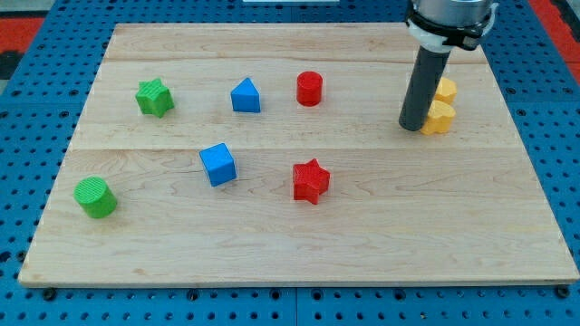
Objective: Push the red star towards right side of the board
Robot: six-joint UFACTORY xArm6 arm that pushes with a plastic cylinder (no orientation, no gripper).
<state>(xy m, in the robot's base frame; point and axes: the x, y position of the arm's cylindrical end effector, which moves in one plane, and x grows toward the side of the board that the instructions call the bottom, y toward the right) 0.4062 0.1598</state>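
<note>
The red star [310, 180] lies a little below the board's middle. My tip [412, 126] stands at the view's upper right, well up and to the right of the red star. It sits right against the left side of two yellow blocks [441, 106], which the rod partly hides.
A red cylinder [309, 88] and a blue triangular block [246, 95] lie at the upper middle. A green star [155, 97] is at the upper left, a blue cube [217, 164] at the left of centre, and a green cylinder [95, 197] at the lower left. The wooden board [453, 235] rests on blue pegboard.
</note>
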